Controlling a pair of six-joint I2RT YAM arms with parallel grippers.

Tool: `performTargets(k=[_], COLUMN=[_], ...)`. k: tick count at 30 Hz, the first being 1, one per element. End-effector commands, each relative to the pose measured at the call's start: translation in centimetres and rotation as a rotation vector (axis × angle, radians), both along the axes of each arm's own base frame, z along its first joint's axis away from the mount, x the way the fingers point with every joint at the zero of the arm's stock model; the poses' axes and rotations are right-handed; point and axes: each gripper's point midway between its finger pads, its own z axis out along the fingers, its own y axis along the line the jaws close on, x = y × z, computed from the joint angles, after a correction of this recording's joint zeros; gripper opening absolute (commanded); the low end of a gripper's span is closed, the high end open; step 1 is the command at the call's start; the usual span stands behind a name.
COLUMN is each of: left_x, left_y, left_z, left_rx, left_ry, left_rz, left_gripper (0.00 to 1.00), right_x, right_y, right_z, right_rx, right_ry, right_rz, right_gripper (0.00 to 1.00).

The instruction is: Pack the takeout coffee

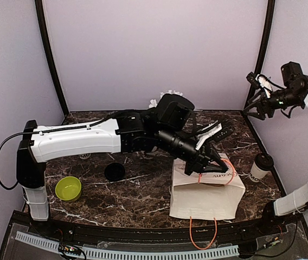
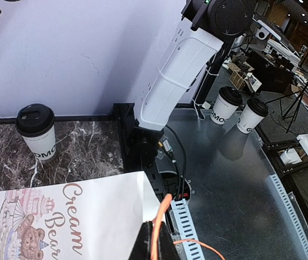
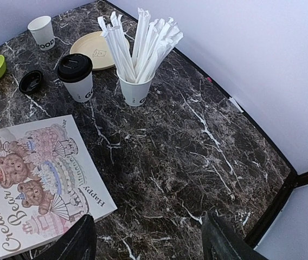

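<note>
One takeout coffee [image 1: 261, 166], a white cup with a black lid, stands at the table's right edge; the left wrist view shows this cup [image 2: 37, 135] by the wall. Another lidded coffee [image 3: 76, 76] stands beside the straw cup. A white printed paper bag [image 1: 208, 192] lies at front centre. My left gripper [image 1: 215, 162] reaches over it and is shut on the bag's orange handle [image 2: 165, 216]. My right gripper [image 1: 257, 108] hangs high at the right, open and empty, its fingers [image 3: 78, 241] over bare marble beside the bag [image 3: 29, 179].
A cup of wrapped straws [image 3: 138, 81], a tan plate [image 3: 94, 49], a lidless printed cup [image 3: 43, 31], a loose black lid [image 1: 114, 171] and a green bowl [image 1: 68, 188] sit on the table. Two more lidded cups [image 2: 224, 105] stand beyond the right arm's base.
</note>
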Motion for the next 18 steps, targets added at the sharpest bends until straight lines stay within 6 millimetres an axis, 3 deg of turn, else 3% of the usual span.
performTargets(k=[1,7,10,12,18], left_x=[0.0,4.3,7.2,9.7,17.5], left_y=[1.0,1.8,1.7,1.7,2.5], left_z=[4.1,7.2,6.8,7.5,6.7], left_rx=[-0.071,-0.061,-0.039,-0.042,-0.047], left_ry=[-0.042,-0.235,-0.301,-0.289,-0.242], left_rz=[0.030,0.240,0.314,0.359,0.515], left_gripper=[0.00,0.03,0.01,0.00,0.00], right_x=[-0.2,-0.2,0.0,0.1,0.4], right_y=[0.3,0.5,0.6,0.7,0.2], right_z=[1.1,1.6,1.4,1.2,0.5], right_rx=[0.026,0.042,0.052,0.060,0.051], right_ry=[-0.041,-0.050,-0.042,-0.033,-0.008], right_rz=[0.005,0.010,0.009,0.011,-0.025], right_gripper=[0.66,0.66,0.66,0.66,0.66])
